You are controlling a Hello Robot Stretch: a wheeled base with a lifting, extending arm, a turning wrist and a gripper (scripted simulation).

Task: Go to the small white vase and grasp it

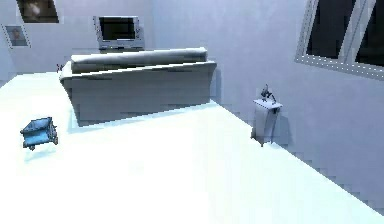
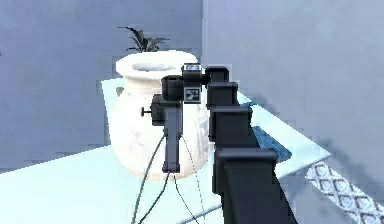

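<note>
white vase (image 2: 135, 115): a round-bellied pot with a flared rim, standing upright on a pale tabletop (image 2: 60, 190) in the arm side view's middle, just left of the arm.
plant (image 2: 145, 40): dark leaves rising from behind the vase's rim.
arm (image 2: 240, 150): a dark bar running up from the bottom edge, with 2 white marked squares at its far end.
gripper (image 2: 168, 190): its dark body and one dark finger lie across the vase's front.
jaws: cannot tell how they stand.
hold: cannot tell whether anything is held.
forward view: a grey sofa (image 1: 135, 85), a television (image 1: 120, 30) behind it, a white side table (image 1: 266, 120) by the wall, a window (image 1: 345, 30).
</note>
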